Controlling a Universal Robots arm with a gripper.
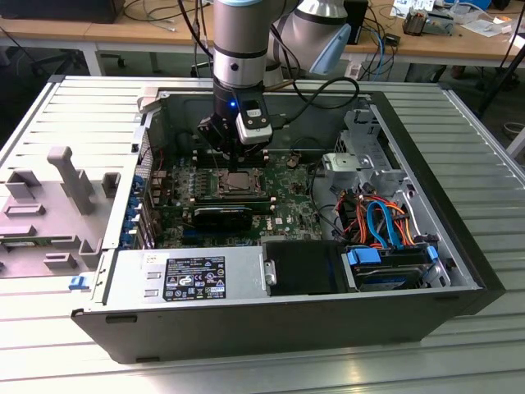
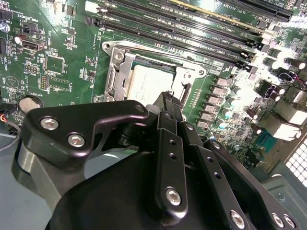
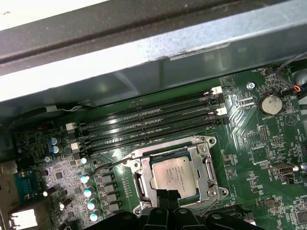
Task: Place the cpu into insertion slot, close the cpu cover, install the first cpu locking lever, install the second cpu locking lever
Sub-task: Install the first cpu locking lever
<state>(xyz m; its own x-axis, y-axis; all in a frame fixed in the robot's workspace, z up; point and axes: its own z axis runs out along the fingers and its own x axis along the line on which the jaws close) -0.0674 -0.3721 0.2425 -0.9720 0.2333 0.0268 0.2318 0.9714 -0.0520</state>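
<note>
Gripper: black gripper (image 3: pixel 168 194) pressed together, empty, just beside the flat silver-grey square cpu (image 3: pixel 175 176).
Risk: you could scrape it if the tips skid sideways.

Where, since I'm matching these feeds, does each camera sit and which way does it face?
Exterior view: off the arm, above the open computer case, looking down into it; the arm and gripper show.
First wrist view: on the wrist, facing down at the cpu; shut jaws show.
Second wrist view: on the wrist, looking past the gripper's body onto the motherboard.
Both wrist views share the cpu and gripper.
</note>
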